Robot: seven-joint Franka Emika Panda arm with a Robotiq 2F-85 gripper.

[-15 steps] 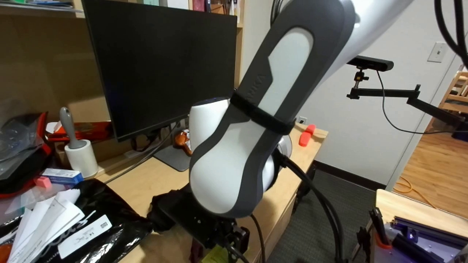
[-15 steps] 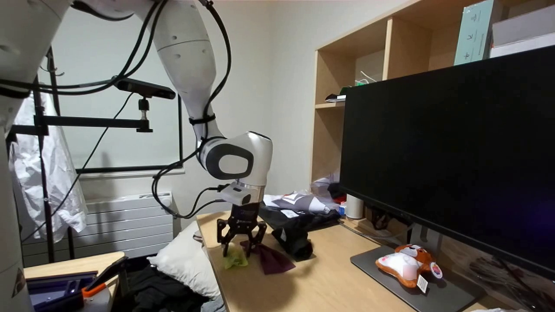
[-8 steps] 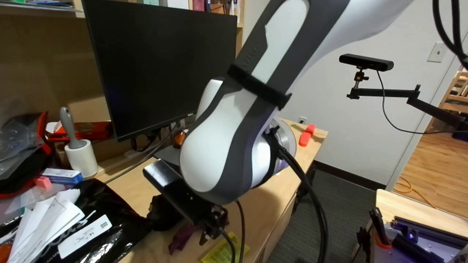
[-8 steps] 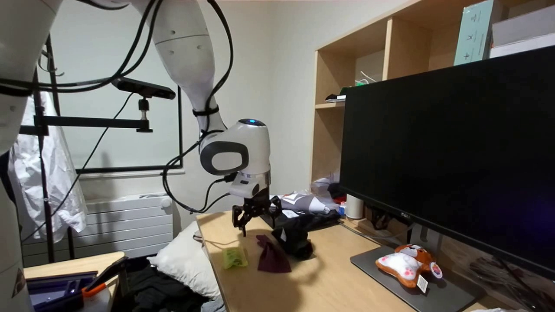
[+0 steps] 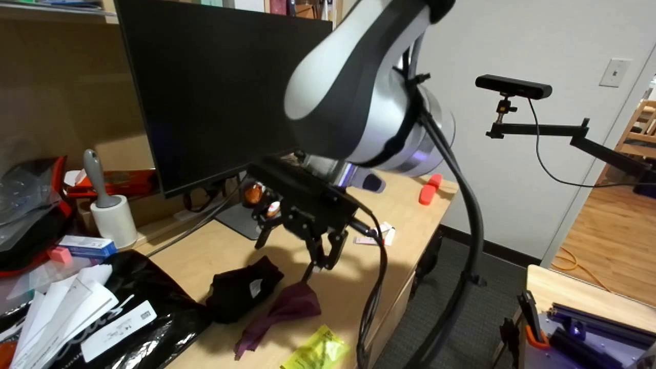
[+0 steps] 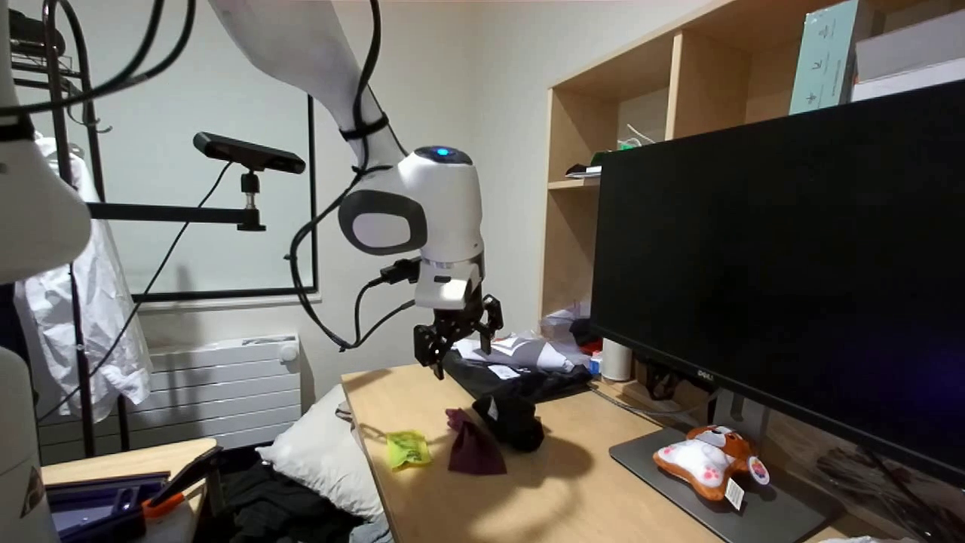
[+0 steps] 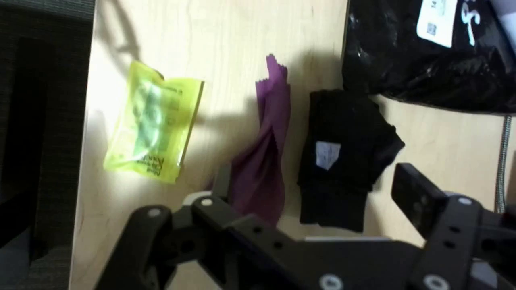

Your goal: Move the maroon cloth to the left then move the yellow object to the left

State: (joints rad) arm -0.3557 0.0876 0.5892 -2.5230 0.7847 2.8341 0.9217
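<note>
"Wrist view: where's the creased maroon fabric cloth [image 7: 260, 173]?"

"On the pale wooden tabletop [image 7: 225, 36], well below the black jointed fingers [image 7: 417, 195], one partly hiding it. They're spread wide, holding nothing."

"How will it handle?"

"Light and limp, I'd judge; pinch a raised fold mid-length."

"Containers?"

"Past that same finger, the crinkled translucent yellow plastic pouch [image 7: 155, 129], contents blurred by glare. Ahead of the opposite finger, a shiny black plastic mailer [image 7: 423, 76], contents hidden."
</note>
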